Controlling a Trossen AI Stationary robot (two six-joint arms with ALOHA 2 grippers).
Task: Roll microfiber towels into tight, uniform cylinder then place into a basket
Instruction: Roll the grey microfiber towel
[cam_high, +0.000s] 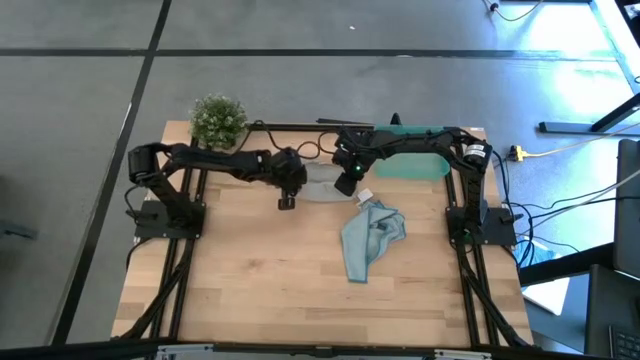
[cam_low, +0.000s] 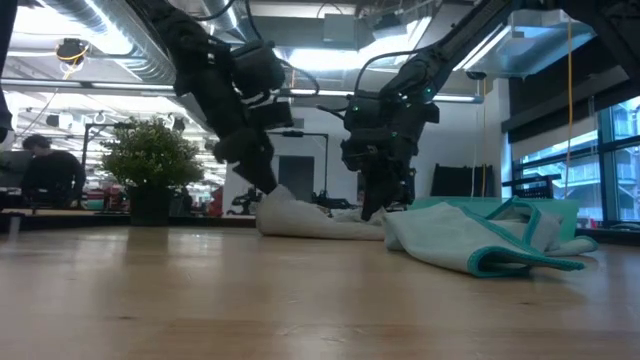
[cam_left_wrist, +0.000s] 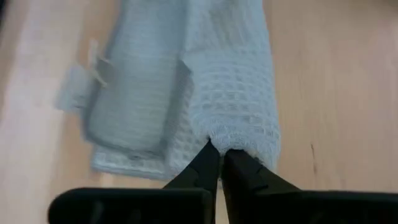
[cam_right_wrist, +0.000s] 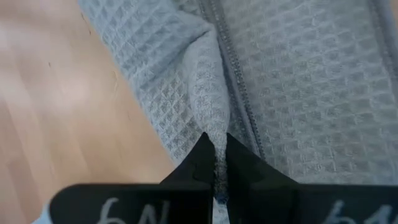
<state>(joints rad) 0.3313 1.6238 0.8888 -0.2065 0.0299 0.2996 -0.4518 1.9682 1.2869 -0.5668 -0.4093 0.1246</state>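
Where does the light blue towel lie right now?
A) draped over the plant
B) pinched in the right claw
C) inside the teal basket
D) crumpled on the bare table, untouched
D: the light blue towel lies bunched on the wooden table, clear of both claws, which are at the grey towel.

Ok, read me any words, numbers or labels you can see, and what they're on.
"6N", roughly: white handwriting on the right hand, cut off at the picture's edge, so uncertain.
White tag on the light blue towel: too small to read.
Nothing else legible.
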